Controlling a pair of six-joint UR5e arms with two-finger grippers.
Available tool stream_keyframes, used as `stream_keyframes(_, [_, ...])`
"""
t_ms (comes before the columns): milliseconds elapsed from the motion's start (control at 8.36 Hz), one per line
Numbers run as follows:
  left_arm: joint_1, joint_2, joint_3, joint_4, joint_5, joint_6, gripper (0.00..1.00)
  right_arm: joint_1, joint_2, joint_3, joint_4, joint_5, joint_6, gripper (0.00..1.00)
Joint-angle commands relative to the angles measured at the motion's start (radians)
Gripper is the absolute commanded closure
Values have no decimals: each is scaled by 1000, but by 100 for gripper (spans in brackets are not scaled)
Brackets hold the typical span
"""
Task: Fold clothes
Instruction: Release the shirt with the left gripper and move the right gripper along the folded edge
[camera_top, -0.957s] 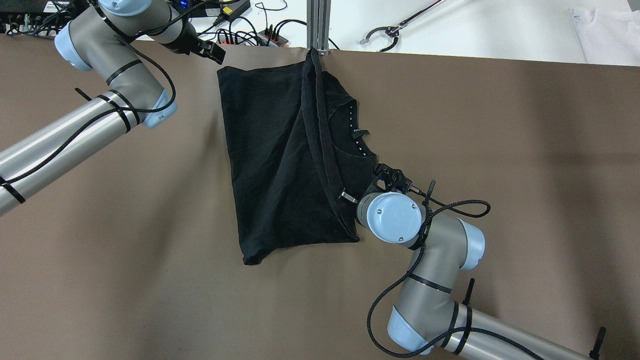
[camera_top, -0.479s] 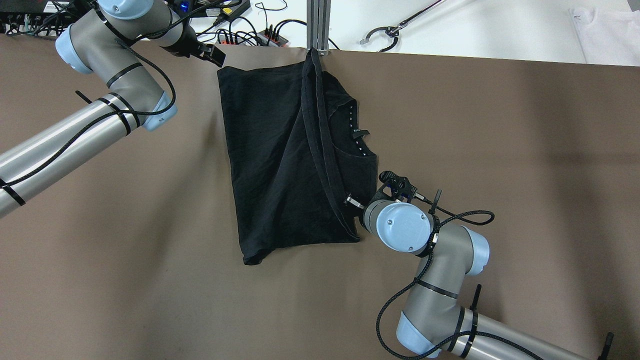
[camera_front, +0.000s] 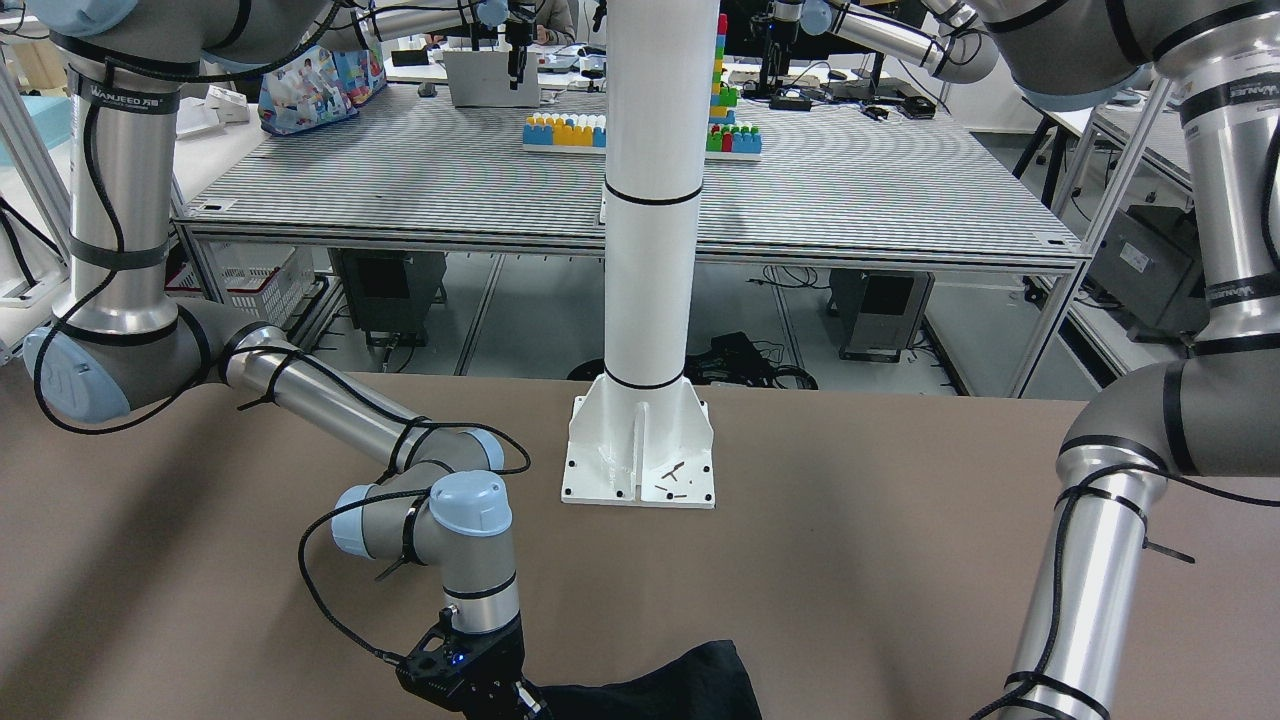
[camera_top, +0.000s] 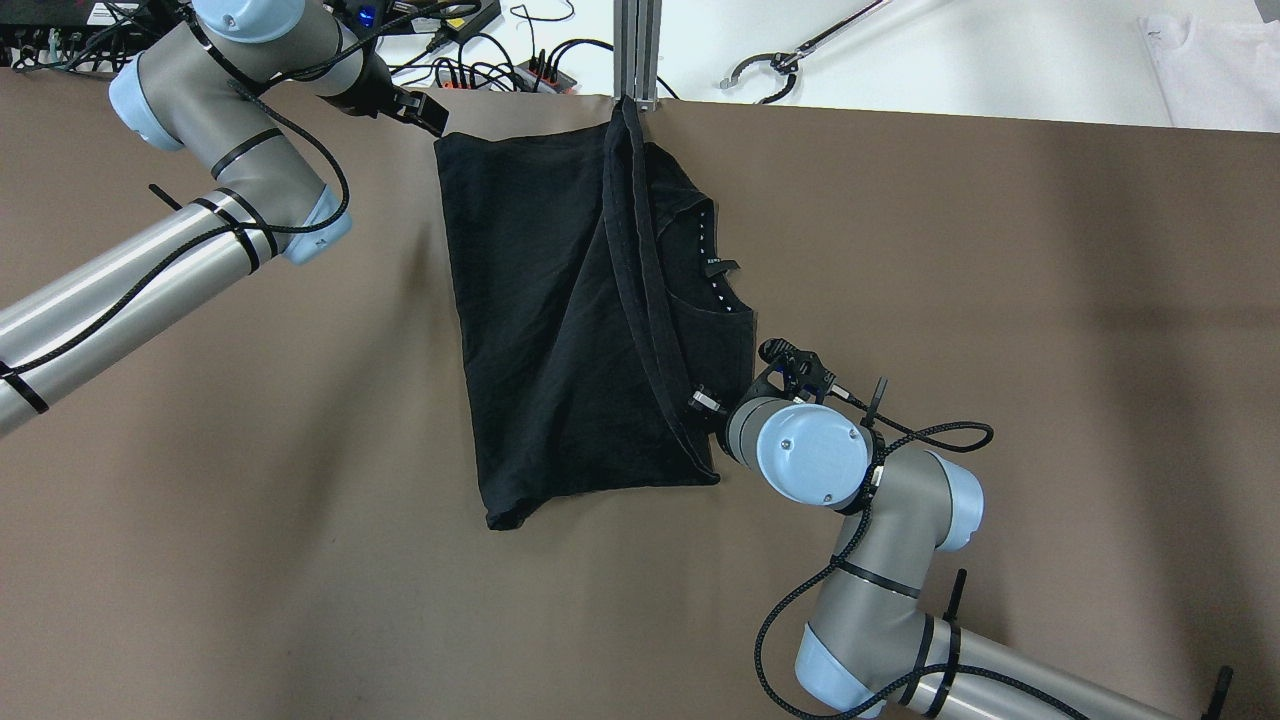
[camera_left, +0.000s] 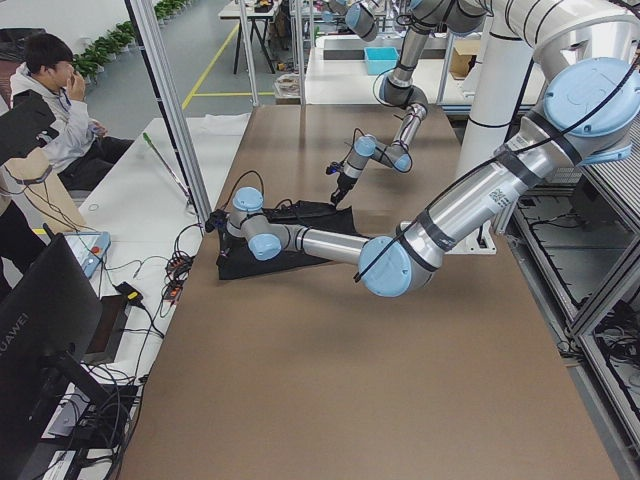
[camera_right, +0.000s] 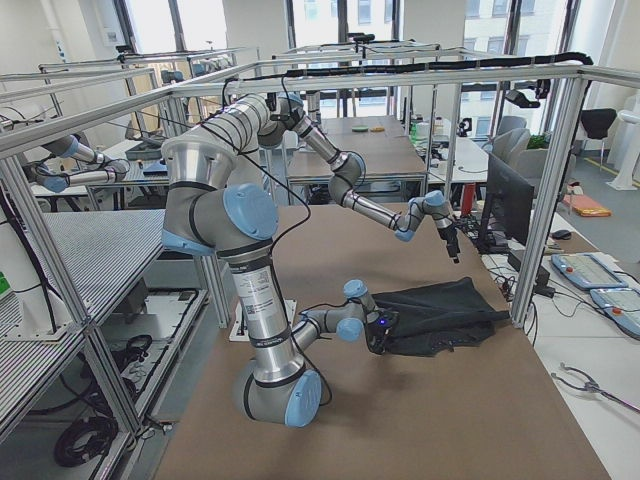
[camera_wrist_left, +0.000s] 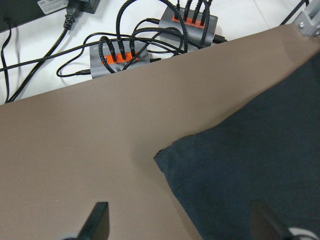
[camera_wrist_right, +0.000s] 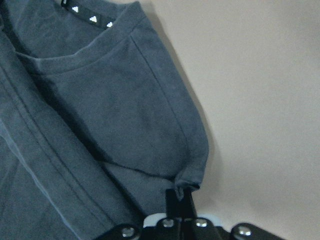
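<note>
1 black garment (camera_top: 560, 330), 2 grippers (camera_top: 435, 118) (camera_top: 704, 402), 1 white pillar (camera_front: 645, 250)

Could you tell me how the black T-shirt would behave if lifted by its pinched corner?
Probably floppy: the black T-shirt lies in soft folds, so it should drape from the right pincer. Likely light, since a small pinch bunches its edge. Its fold may fall open when raised.

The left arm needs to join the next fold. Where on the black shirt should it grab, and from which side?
Probably the black shirt's far corner, beside the open left gripper. That corner lies flat with bare table on two sides, so come down from above on the outer side, straddling the edge. The right gripper pinches the opposite side.
</note>
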Motion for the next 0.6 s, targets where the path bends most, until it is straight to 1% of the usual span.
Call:
stream_keyframes(0, [2, 6, 0, -2, 2, -2, 0, 1, -52, 83, -3, 6, -14, 100])
stream_keyframes(239, [14, 35, -47, -1, 20, -2, 0, -27, -174, 227, -7, 6, -12, 100])
stream_keyframes(359, [14, 37, -48, 1, 20, -2, 0, -62, -221, 264, -6, -3, -5, 100])
stream_keyframes(479, [14, 37, -48, 1, 20, -2, 0, -71, -245, 275, -4, -3, 3, 100])
